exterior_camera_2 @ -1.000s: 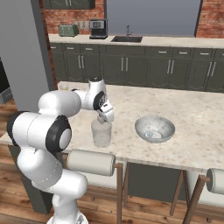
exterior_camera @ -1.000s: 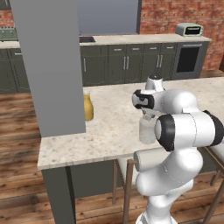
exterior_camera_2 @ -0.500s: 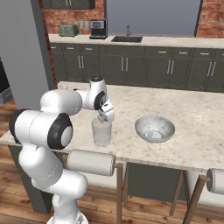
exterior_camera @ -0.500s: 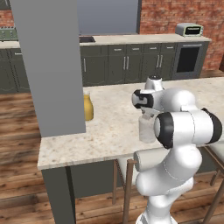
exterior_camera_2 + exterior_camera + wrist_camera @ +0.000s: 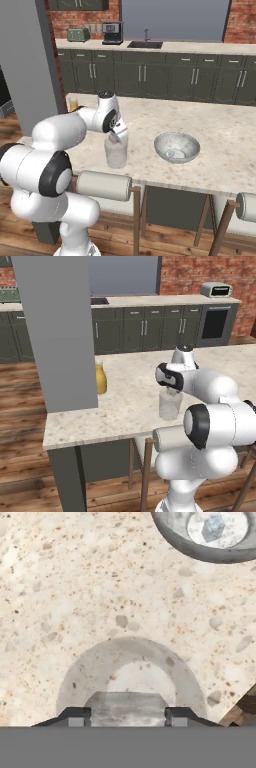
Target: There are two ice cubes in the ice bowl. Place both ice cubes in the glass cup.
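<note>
Speckled stone counter (image 5: pixel 220 150) carried the glass cup (image 5: pixel 116 151) and, well apart, the ice bowl (image 5: pixel 177 147) with one ice cube (image 5: pixel 213 527) inside; gripper (image 5: pixel 128 717) hung directly over the cup, clenched on a second whitish cube (image 5: pixel 128 708).

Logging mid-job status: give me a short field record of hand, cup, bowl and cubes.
hand: directly above the glass cup's rim
hand state: fingers apart, pale block between them, contact unclear
glass cup: upright on counter, left of bowl in the right base view
ice bowl: on counter, apart from cup
ice cube: one lying in bowl
jug: by pillar
</note>
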Controlling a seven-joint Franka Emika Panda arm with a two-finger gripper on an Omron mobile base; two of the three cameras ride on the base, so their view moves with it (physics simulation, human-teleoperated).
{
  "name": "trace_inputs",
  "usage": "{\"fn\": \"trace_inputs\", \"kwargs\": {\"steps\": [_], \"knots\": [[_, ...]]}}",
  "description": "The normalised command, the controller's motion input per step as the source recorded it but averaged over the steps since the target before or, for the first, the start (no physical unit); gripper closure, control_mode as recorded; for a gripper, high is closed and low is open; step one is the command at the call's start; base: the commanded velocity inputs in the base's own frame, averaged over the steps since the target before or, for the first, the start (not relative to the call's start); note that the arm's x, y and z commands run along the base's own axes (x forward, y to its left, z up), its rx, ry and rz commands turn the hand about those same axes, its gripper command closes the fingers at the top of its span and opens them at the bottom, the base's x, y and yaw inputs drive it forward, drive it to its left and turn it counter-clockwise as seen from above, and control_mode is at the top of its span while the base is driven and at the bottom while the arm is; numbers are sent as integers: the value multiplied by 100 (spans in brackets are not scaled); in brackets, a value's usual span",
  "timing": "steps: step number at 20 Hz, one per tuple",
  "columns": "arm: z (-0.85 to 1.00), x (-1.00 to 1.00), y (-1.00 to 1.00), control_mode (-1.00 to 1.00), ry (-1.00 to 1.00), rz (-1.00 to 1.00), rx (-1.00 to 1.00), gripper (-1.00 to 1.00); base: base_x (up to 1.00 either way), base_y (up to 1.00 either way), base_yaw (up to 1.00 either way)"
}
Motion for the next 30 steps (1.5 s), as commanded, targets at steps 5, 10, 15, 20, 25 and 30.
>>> {"fn": "trace_inputs", "kwargs": {"steps": [5, 10, 15, 20, 25, 30], "knots": [[0, -18, 0, -100, -11, 0, 0, 100, 0, 0, 0], [0, 24, 0, -100, -5, 0, 0, 100, 0, 0, 0], [0, 45, -1, -100, 0, 0, 0, 100, 0, 0, 0], [3, 4, 0, -100, 2, 0, 0, -100, 0, 0, 0], [23, -6, -2, -100, 0, 0, 2, -100, 0, 0, 0], [38, -20, -13, -100, 0, 0, 6, -100, 0, 0, 0]]}}
